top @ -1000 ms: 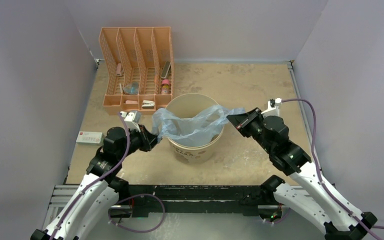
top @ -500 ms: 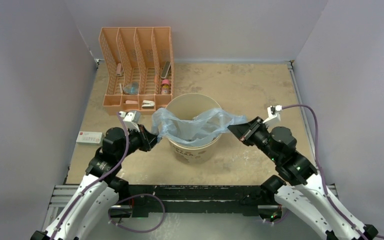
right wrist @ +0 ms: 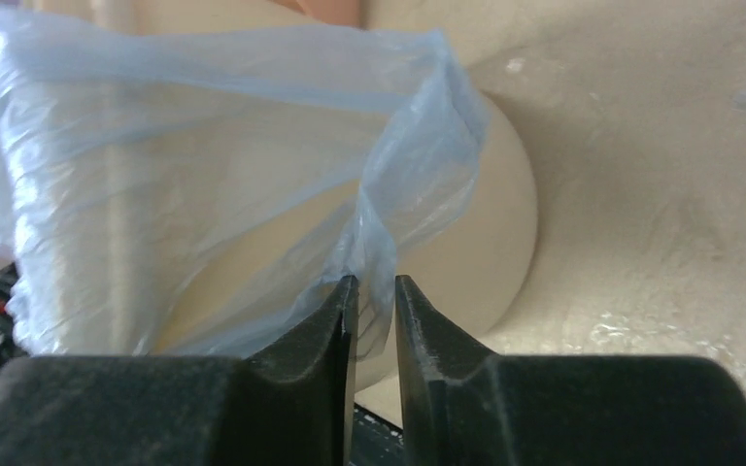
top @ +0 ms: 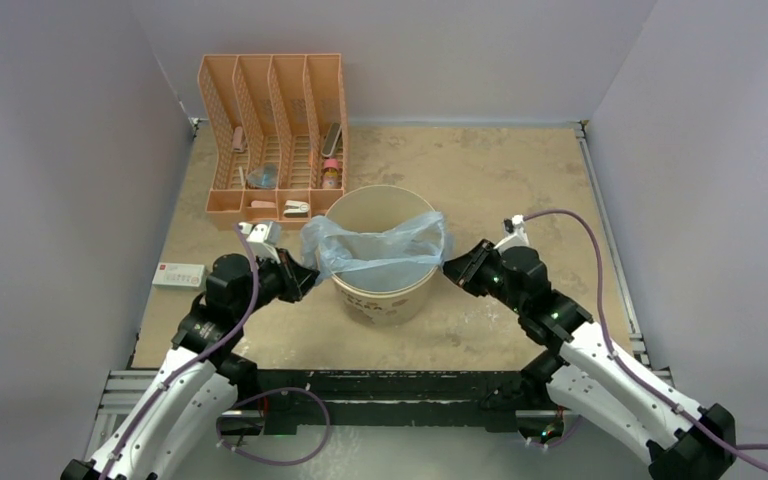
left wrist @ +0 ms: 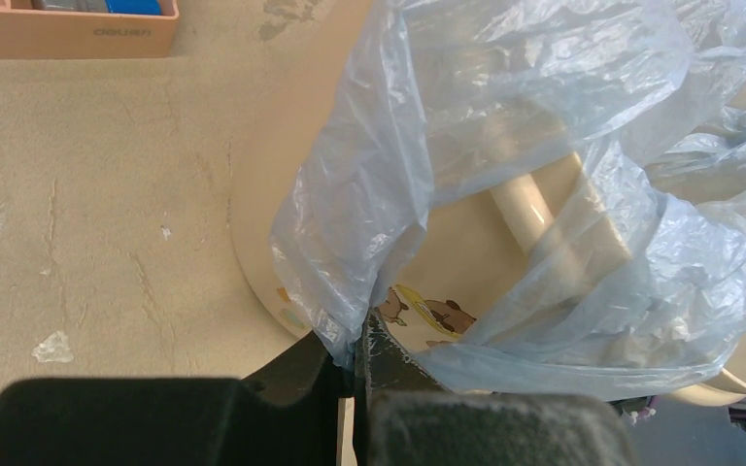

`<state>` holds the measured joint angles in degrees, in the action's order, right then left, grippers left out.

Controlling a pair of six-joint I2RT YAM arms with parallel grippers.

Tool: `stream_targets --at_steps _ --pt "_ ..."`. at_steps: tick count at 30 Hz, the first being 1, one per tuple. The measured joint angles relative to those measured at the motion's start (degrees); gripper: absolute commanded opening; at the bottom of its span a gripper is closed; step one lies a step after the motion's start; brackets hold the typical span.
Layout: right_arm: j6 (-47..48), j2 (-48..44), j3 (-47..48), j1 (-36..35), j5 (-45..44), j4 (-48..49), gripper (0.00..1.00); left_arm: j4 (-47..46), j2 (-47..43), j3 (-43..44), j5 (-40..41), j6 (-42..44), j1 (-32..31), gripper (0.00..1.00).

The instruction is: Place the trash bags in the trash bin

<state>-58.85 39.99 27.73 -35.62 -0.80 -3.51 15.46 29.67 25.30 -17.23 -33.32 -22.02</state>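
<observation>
Pale grey walls are closing in the mottled tan bench (top: 520,170) on three sides, and I am looking down on it from above and through both wrist cameras. Near the middle of the bench, a little toward the near edge, the cream trash bin (top: 385,300) is standing upright, with small brown cartoon prints showing on its side. The light-blue trash bag (top: 380,250) is lying draped across the bin's mouth, covering the near part of the opening and sagging a little inside, while its ends are spilling over the left and right rims. My left claw (top: 305,280) is sitting just beside the bin's left wall, clenched on a gathered corner of the film; the left wrist view is showing the plastic pinched tight between the jaws and fanning up over the rim. My right claw (top: 452,268) is hovering just beside the bin's right wall, its jaws standing a little apart, with a twisted strand of the bag hanging down into the narrow gap between them; I cannot tell whether the film is touching either jaw. An orange mesh file organizer (top: 272,75) is standing at the far left corner, just behind the bin, holding a few small items too small for me to identify. Close to the left edge, a small white box (top: 179,275) is lying flat, well apart from the bin.
</observation>
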Motion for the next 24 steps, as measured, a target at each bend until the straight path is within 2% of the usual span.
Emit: stream_targets --at_steps 4,9,12,15,16,21,24 --pt "0.6 1.4 2.8 0.0 -4.3 -4.9 0.39 -0.1 0.2 -0.1 0.8 -0.1 0.0 0.07" --pt "1.4 -4.0 3.1 0.0 -6.9 -8.7 0.52 -1.4 -1.7 -1.7 2.1 -0.9 0.0 0.20" --pt "2.2 -6.3 4.4 0.0 -8.8 -11.0 0.59 -1.2 -1.9 -1.6 3.2 -1.4 0.0 0.38" --pt "3.8 -6.7 7.7 0.0 -10.6 -12.4 0.61 -0.2 -2.0 -1.6 4.7 -1.7 0.0 0.62" --pt "5.0 -6.5 9.3 0.0 -11.2 -12.6 0.61 0.2 -2.3 -1.5 5.4 -1.8 0.0 0.67" --pt "14.2 -3.3 19.0 0.0 -12.6 -9.9 0.62 4.5 -4.2 1.1 10.4 -2.6 0.0 0.75" --pt "20.6 -0.5 23.4 0.0 -10.2 -6.6 0.62 7.0 -4.8 5.1 13.6 -3.2 0.0 0.78"
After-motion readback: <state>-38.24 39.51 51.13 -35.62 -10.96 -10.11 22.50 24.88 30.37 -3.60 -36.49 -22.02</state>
